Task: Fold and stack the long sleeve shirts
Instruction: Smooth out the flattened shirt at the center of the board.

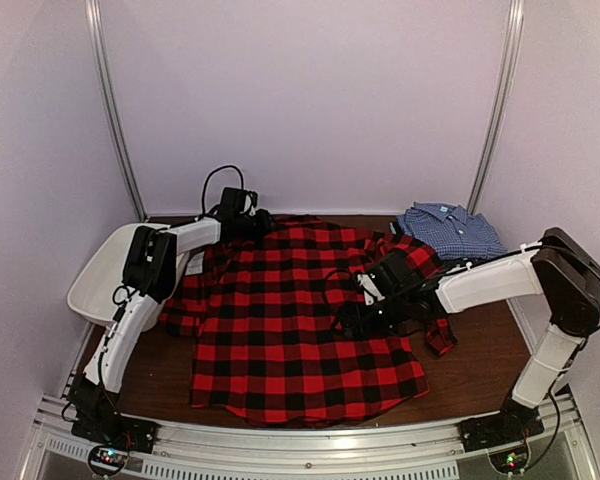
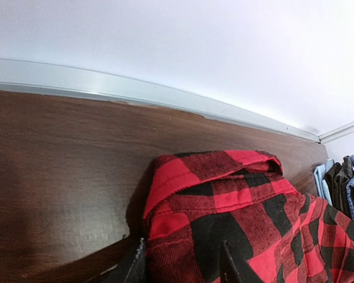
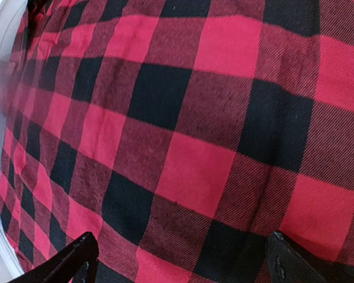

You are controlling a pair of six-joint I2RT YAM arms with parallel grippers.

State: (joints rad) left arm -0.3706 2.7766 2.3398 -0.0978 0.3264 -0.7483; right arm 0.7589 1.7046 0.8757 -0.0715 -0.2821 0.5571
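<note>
- red-and-black plaid flannel shirt (image 1: 280,330) spread flat in the middle, laid out for folding
- left gripper (image 2: 182,266) at collar end, fingers straddle cloth; can't tell if clamped
- right gripper (image 3: 177,262) hovers over plaid, fingers wide apart, holding nothing
- blue check shirt (image 1: 452,232) folded far right, likely stack base

Plaid shirt (image 1: 300,330): red-and-black buffalo plaid in large squares. Check shirt (image 1: 452,232): fine blue-and-white check. Tub (image 1: 90,285): plain white. Table (image 1: 480,365): dark brown wood grain. Arms (image 1: 485,285): white links, black joints. Wall (image 1: 310,100): pale lilac-white.
</note>
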